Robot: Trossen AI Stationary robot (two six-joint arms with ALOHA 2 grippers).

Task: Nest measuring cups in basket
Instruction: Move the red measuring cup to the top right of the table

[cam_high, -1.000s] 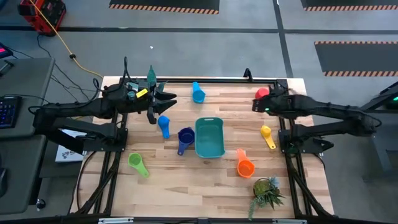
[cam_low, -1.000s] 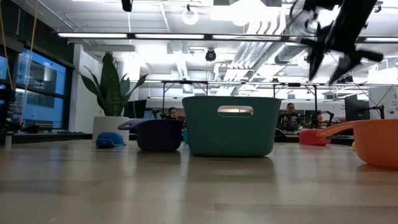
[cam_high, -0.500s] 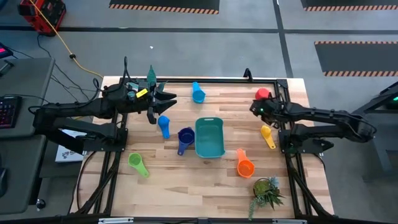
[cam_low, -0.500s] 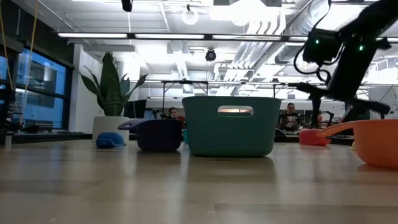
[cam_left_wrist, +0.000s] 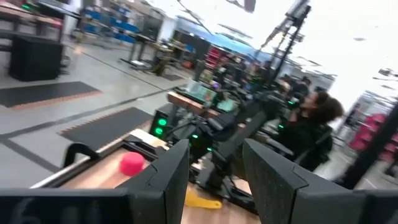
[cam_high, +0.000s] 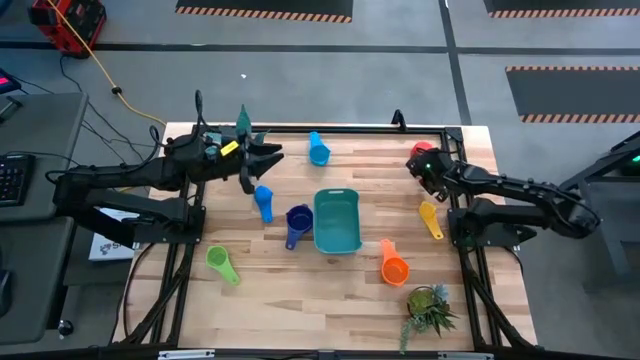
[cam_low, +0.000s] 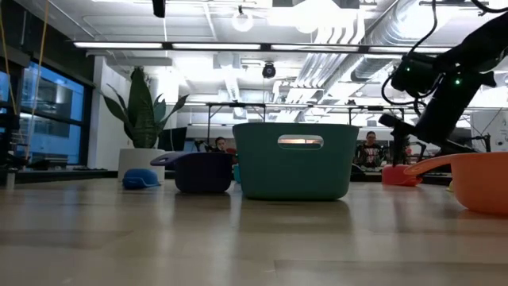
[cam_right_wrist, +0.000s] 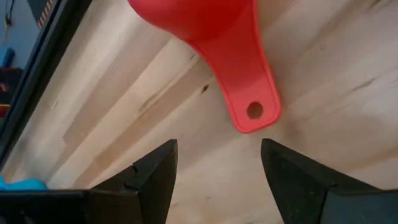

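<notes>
The teal basket (cam_high: 337, 221) stands mid-table on its base. Loose measuring cups lie around it: light blue (cam_high: 318, 152), blue (cam_high: 264, 200), navy (cam_high: 297, 222), green (cam_high: 221, 263), orange (cam_high: 393, 265), yellow (cam_high: 430, 217) and red (cam_high: 421, 150). My right gripper (cam_right_wrist: 219, 150) is open and slants down just off the free end of the red cup's handle (cam_right_wrist: 254, 111); nothing lies between its fingers. My left gripper (cam_high: 268, 158) is open and held level above the table's far left, with nothing in it.
A small potted plant (cam_high: 432, 308) stands at the near right corner. A teal spiky object (cam_high: 243, 122) sits at the far edge beside the left arm. A black frame rail (cam_right_wrist: 43, 68) runs along the table edge close to the red cup.
My right gripper has come down toward the table at the far right and tipped to point downward, ending just off the red cup's handle. Its fingers stay open. No cup has moved.
</notes>
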